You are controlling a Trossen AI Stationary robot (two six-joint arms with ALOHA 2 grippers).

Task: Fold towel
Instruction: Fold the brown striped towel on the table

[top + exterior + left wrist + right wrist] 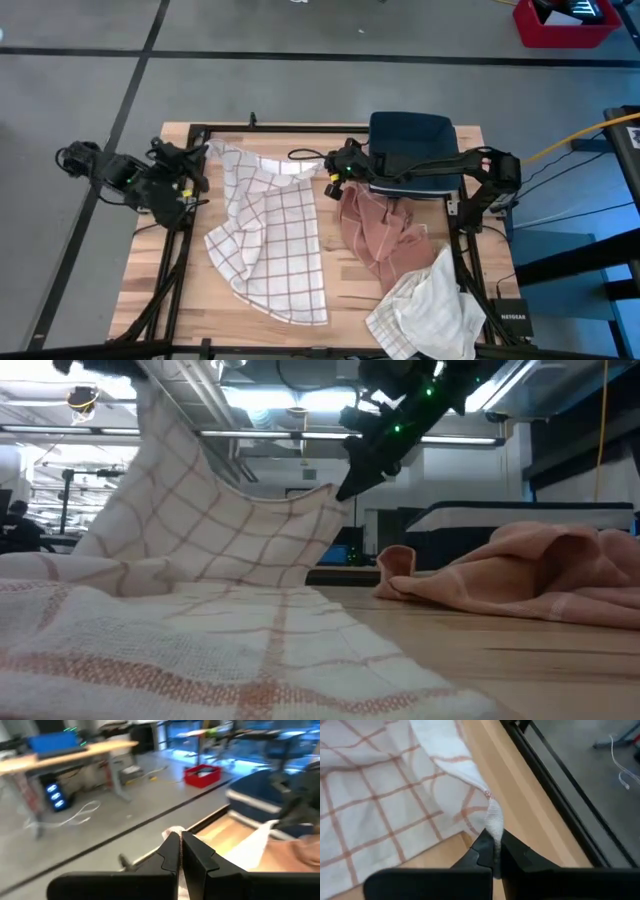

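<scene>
Checked towel (272, 235) between both claws

One camera hangs high up and looks straight down on the whole light wooden counter (150, 270), and one sits low at the counter's top, very close to the white towel with thin red-brown checks (180, 550), looking flat across into the room. A small camera rides on each arm's wrist, looking forward past that arm's own dark end effector, left (179, 851) and right (496, 854), from very near. All four views share the checked towel and the counter.
</scene>
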